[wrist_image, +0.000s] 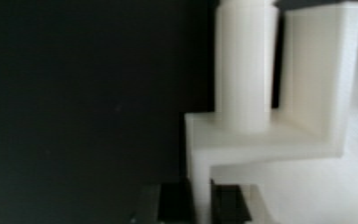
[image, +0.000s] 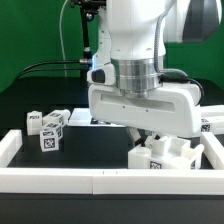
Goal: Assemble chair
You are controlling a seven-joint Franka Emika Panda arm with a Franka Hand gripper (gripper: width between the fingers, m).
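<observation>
You are, it seems, mid-grasp: the gripper (wrist_image: 201, 202) is pinching the thin edge of the white plastic chair part with a round post (wrist_image: 265, 148), resting on the black table (image: 90, 150) at the exterior view's right, and the next move is likely calling for a level lift.

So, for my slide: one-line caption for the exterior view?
White robot arm poised over white plastic chair parts on a black tabletop, small tagged white blocks lying apart.
</observation>
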